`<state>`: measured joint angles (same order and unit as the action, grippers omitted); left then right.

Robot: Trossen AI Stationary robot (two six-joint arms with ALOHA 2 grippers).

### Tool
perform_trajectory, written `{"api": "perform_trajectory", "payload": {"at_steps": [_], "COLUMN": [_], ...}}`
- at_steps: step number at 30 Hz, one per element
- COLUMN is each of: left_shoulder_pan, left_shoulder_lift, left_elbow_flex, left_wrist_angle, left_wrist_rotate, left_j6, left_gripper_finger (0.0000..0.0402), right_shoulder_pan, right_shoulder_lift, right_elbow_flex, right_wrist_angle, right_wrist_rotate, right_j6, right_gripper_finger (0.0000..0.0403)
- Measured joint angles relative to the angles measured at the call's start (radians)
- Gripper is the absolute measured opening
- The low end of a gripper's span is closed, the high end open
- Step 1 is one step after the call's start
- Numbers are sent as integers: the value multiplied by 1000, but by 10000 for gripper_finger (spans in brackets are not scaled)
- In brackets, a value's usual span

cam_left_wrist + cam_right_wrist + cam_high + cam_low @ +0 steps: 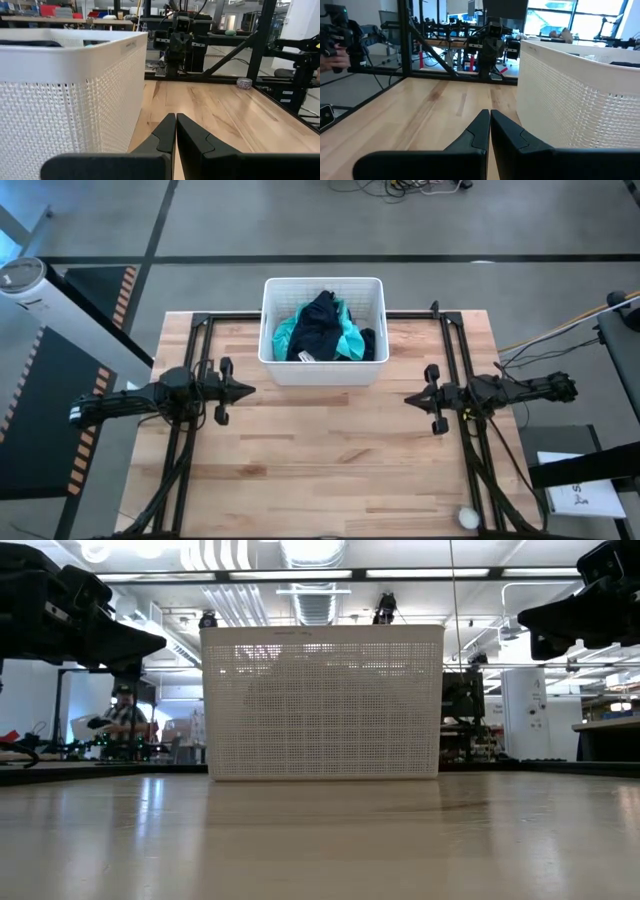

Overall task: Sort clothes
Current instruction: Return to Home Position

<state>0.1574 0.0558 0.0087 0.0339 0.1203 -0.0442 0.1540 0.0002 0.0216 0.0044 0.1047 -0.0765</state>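
Note:
The clothes lie piled in a white plastic basket [322, 376] at the table's far middle: a dark navy garment [318, 325] on top of a teal shirt [348, 338], with another dark piece [367, 345] at the right. My left gripper [250, 390] is shut and empty, hovering left of the basket's near corner. My right gripper [408, 397] is shut and empty, right of the basket's near corner. The basket also shows in the low view [322, 703], in the left wrist view [70, 90] and in the right wrist view [580, 95].
Black frame rails [455, 360] run along the table's left and right sides. A small white round thing [467, 518] lies near the table's near right corner. Bare wooden table [320, 460] spreads between the arms and toward the near edge. A person sits beyond the table [122, 718].

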Motion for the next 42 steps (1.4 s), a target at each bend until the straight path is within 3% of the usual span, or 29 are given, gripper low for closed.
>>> {"api": "perform_trajectory", "payload": {"at_steps": [42], "left_shoulder_pan": [0], "left_shoulder_lift": [-5], "left_elbow_flex": [0], "left_wrist_angle": [1], "left_wrist_rotate": [-5], "left_j6": [-26], "left_gripper_finger": [0], "right_shoulder_pan": [0], "right_shoulder_lift": [10], "right_elbow_flex": [0], "right_wrist_angle": [3], "right_wrist_rotate": [26], "right_j6": [-10], "right_gripper_finger": [0]}}
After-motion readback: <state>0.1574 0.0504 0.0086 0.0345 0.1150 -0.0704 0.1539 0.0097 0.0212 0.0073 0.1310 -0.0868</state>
